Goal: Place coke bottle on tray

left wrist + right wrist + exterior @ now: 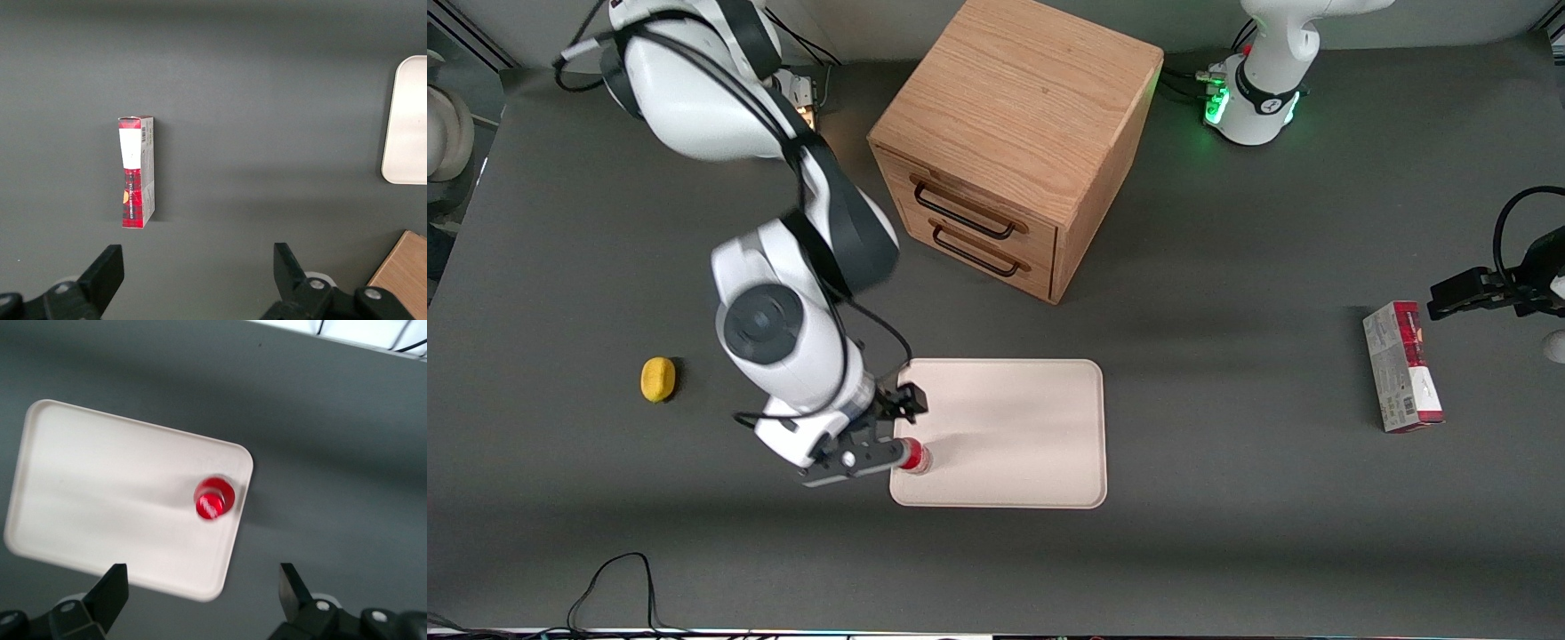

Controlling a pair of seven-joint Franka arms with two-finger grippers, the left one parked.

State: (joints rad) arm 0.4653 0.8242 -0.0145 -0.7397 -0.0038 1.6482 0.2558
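The coke bottle, with red cap and red label, stands upright on the cream-white tray, just inside the tray's corner nearest the front camera at the working arm's end. In the right wrist view I look down on the bottle's red cap near the tray's rounded corner. My right gripper hangs above that edge of the tray, open and empty, apart from the bottle. Its two black fingertips stand wide apart in the right wrist view. An edge of the tray also shows in the left wrist view.
A wooden drawer cabinet stands farther from the front camera than the tray. A yellow lemon-like object lies toward the working arm's end. A red-and-grey carton lies toward the parked arm's end, also in the left wrist view.
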